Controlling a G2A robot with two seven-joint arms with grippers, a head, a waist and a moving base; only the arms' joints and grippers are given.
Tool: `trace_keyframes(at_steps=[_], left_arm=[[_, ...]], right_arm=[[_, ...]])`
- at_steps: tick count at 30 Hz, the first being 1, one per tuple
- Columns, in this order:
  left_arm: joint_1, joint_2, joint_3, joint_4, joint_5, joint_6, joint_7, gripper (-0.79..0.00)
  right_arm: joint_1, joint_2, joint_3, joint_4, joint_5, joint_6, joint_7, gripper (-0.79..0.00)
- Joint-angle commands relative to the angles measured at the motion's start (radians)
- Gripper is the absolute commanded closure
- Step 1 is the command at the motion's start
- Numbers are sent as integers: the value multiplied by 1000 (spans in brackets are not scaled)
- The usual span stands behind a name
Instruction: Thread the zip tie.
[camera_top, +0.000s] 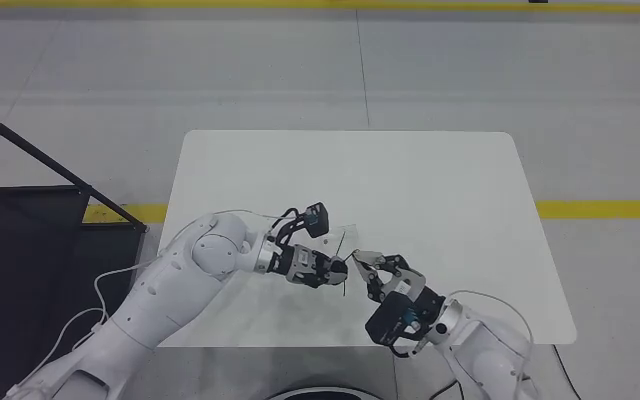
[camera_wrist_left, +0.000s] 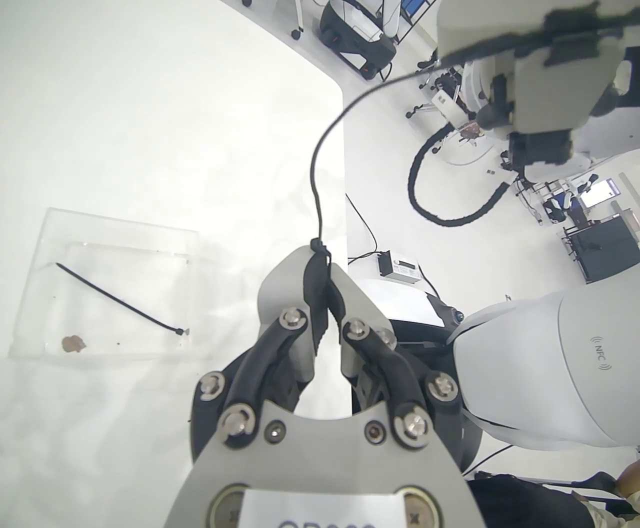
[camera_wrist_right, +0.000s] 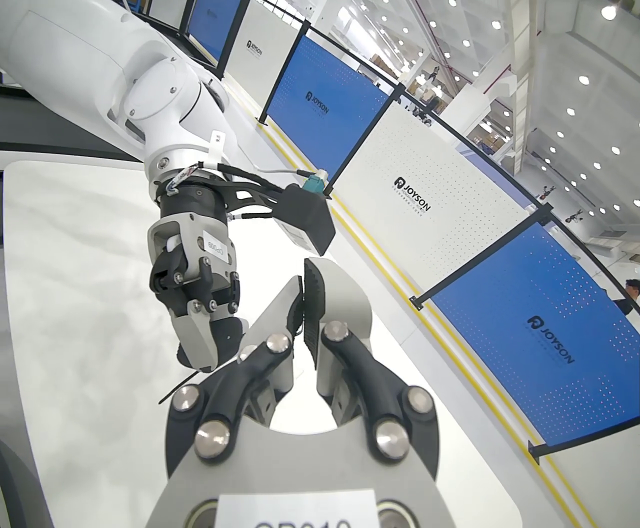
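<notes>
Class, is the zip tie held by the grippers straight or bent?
Bent: the zip tie curves in an arc between the left gripper and the right gripper.

- Sticker (camera_wrist_left: 320, 507) behind the left jaws: dark print, cut off at the edge.
- Small tag (camera_wrist_right: 212, 246) on the left jaws' housing: short code, turned sideways.
- Wall panels (camera_wrist_right: 412, 195) beyond the right jaws: repeated logo with lettering.
</notes>
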Motion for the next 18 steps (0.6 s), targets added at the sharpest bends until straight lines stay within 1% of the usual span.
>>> trace_keyframes(at_steps=[1,9,14,18], left_arm=[[0,1,-3,1,2,5,7,0],[3,2,-5,6,7,16,23,0],[2,2,-5,7,7,22,29,0],[0,1,-3,9,8,26,32,0]], right_arm=[[3,1,-3,0,-2,-12,-9,0],[5,6,-4,3,-15,-49,-42,0],[11,11,-6,6,-20,-104,-66,0],[22,15,-10,9,-26,-149,-60,0]])
